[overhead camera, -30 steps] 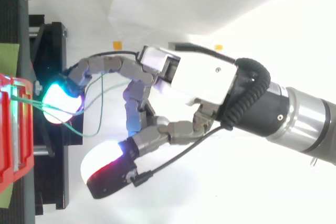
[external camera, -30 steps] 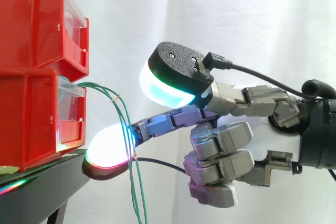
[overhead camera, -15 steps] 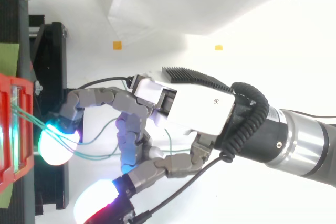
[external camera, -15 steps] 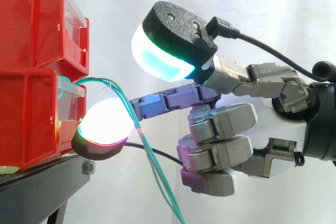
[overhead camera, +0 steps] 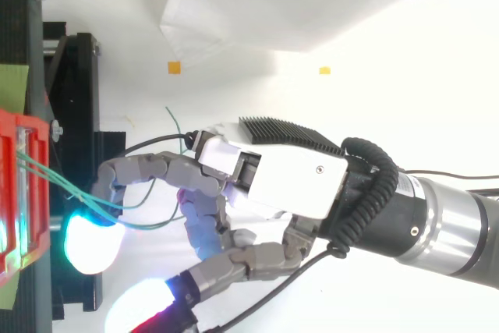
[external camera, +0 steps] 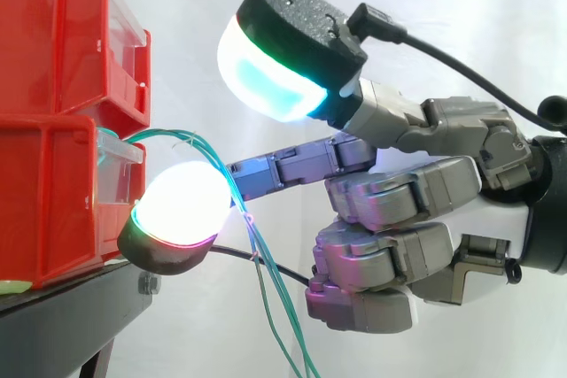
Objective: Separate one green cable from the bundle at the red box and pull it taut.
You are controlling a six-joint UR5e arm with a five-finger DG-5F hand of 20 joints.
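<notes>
two red bins on the count, stacked: the upper red bin [external camera: 62, 33] sits straight on top of the lower red bin [external camera: 53, 201], and that lower bin rests on one black stand [external camera: 62, 325]. white curtain [external camera: 443, 6] behind the lot.

now the green cables [external camera: 276, 312]: they come out of the clear front of the lower red bin, arc away from it and drop below its level in a loose bunch. at least two strands leave the bin, and it looks like three hanging past the finger, but they cross and an exact count can't be had.

one hand [overhead camera: 304, 185], coming in from the side away from the lower red bin. a long finger stretches toward the bin's front, its white pad [external camera: 182, 205] glowing just beside the clear panel. the cables lie across that finger right behind the pad, draped rather than pinched. another digit is lifted high, its cyan-green pad [external camera: 266, 77] up at the level of the upper bin and well apart from the white one, so the hand stands wide. the remaining fingers are folded into the palm, farther from the bin, with nothing in them. seen from above, the reaching finger bows outward and the strands run from the bin to cross it near the tip.
</notes>
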